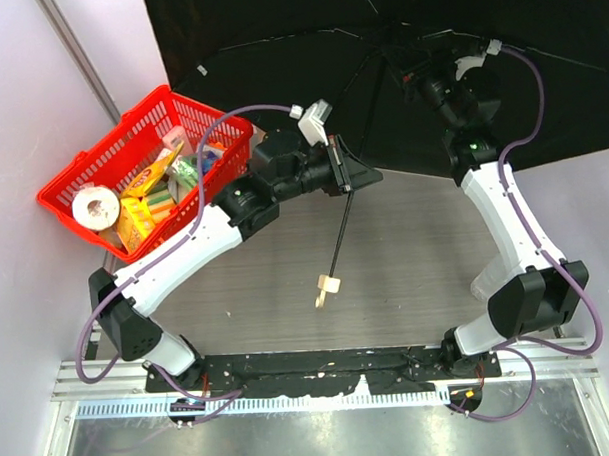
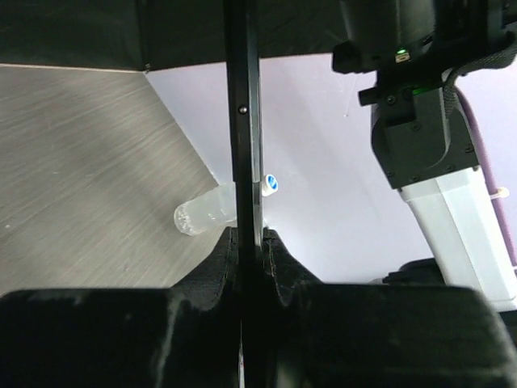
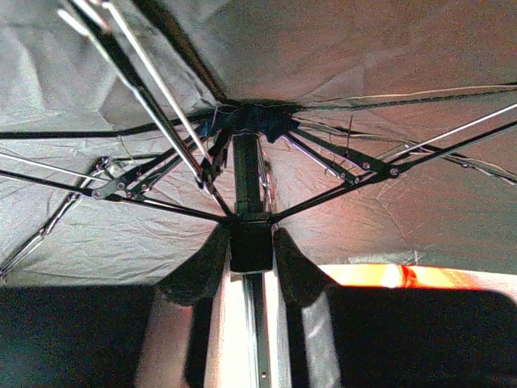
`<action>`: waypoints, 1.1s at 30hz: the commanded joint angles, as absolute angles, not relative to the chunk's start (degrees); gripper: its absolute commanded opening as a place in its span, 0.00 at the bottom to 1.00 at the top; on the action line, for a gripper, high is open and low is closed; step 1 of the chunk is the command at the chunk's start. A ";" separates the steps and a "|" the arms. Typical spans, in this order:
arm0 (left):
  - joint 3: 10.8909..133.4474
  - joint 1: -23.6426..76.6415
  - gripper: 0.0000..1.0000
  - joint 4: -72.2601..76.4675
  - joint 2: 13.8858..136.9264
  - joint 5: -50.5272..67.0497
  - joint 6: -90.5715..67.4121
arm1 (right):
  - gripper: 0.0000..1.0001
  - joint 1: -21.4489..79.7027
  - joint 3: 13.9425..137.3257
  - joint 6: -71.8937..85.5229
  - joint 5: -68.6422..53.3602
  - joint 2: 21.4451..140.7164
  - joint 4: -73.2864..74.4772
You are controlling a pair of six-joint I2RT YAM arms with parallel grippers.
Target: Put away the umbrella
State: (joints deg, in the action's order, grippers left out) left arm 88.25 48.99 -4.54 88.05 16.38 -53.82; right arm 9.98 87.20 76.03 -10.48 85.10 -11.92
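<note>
1. Left gripper (image 2: 250, 239): fingers pressed together on the black shaft (image 1: 340, 232), partway between canopy and handle.
2. Right gripper (image 3: 252, 245): fingers pinch the black slider block on the shaft, just below the hub where the ribs (image 3: 153, 105) meet.
3. Umbrella (image 1: 377, 25): fully open, canopy at the far side of the table (image 1: 415, 244), shaft angling back toward the near edge.
4. Canopy reads black from the top camera. From the right wrist the inside is wrinkled grey-tan fabric (image 3: 363, 65) with thin dark and metal ribs.
5. Handle (image 1: 328, 283): small, tan, over mid-table. Can't tell if it touches the surface.
6. Counts: one umbrella, one shaft, one handle, two grippers, both on the shaft. Ribs only partly in view, no full count.
7. One red basket (image 1: 83, 186) at far left, just beside the canopy edge, holding a tape roll (image 1: 94, 208) and assorted packets.
</note>
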 commanded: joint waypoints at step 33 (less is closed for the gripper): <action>82.10 46.57 0.61 -5.18 83.06 22.85 -49.31 | 0.01 3.78 71.45 86.05 -16.00 76.73 -38.23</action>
State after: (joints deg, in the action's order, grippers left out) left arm 85.78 44.86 -7.14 86.08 22.98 -51.27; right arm 4.10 67.92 83.09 -14.68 77.65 -27.33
